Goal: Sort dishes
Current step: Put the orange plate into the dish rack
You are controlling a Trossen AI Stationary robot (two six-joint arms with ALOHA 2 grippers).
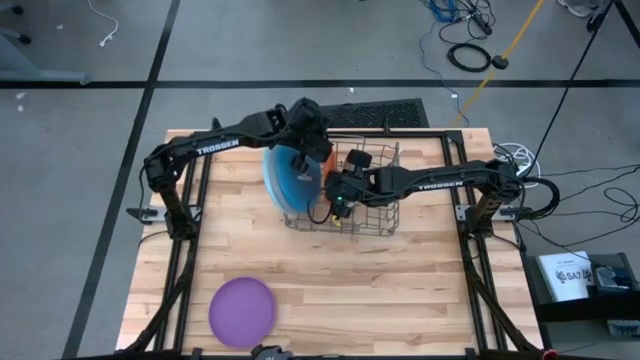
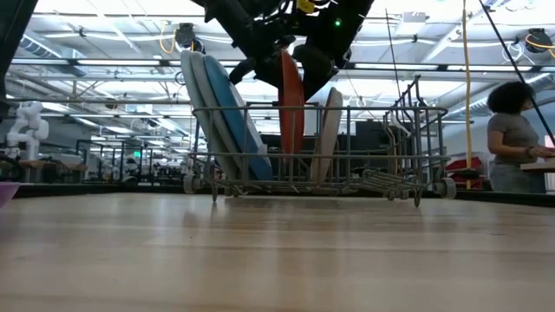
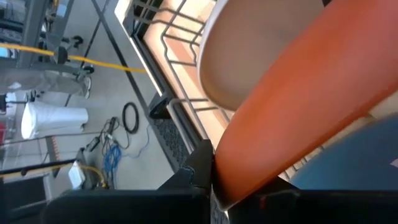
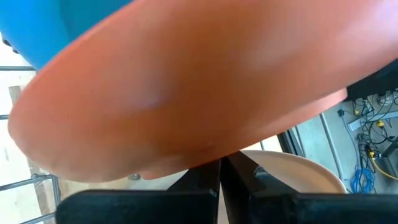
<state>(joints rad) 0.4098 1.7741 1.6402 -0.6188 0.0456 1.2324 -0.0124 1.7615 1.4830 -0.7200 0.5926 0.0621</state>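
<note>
An orange plate (image 2: 290,104) stands upright on edge in the grey wire rack (image 2: 381,147), its top above the rack's rim. Both grippers are at that top: my left gripper (image 2: 267,54) from the left, my right gripper (image 2: 310,61) from the right, only the left shut on it. An off-white plate (image 2: 326,134) leans in the rack just right of it. A darker blue plate (image 2: 232,113) and paler large plates (image 2: 192,95) lean at the rack's left end. A purple plate (image 1: 242,310) lies flat on the table near the front edge. My left gripper has the orange plate's rim (image 3: 227,180) between its fingers, one dark finger (image 3: 198,169) against the plate's face. It comes slanting down from the table's left. The plate stands upright below it, its lower part between the rack's wires. My right gripper is shut on nothing, the ends of its two fingers (image 4: 239,177) at the orange plate's face. It comes slanting down from the table's right. Whether the plate's lower edge rests on the rack's floor I cannot tell.
The rack (image 1: 345,190) sits at the middle of the wooden table, toward the far edge, with a wire cup section (image 2: 416,130) at its right end. A person (image 2: 513,139) stands beyond the table on the right. Bare wood lies around the purple plate.
</note>
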